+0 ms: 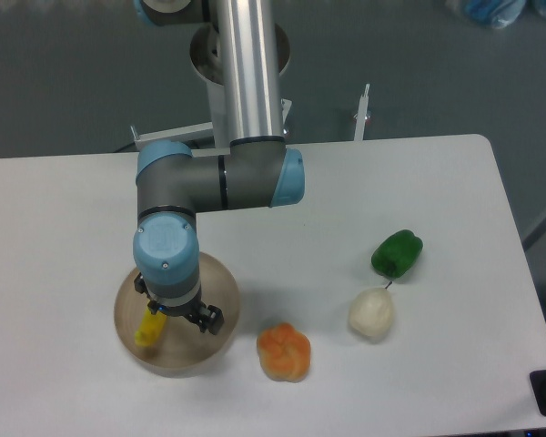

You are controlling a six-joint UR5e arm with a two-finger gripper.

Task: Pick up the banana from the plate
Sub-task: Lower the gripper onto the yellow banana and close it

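gripper [176, 314] hanging over the plate [220, 289], jaw state hidden by the wrist | banana [150, 329] lying at the plate's left rim | should be straddling its middle squarely before closing

The arm's wrist and end effector [176, 312] stand directly over the plate [220, 289], covering its left and middle part, so only the lower end of the banana [149, 330] shows beside the housing. Right of the plate, just off its rim, sits the orange fruit [284, 351], narrowing the gap on that side. Farther right of the plate, well apart from it, lie the white item [371, 314] and the green item [398, 253]. The surface [55, 237] left of the plate and behind it on the left is open. The arm's upper link descends behind the plate.
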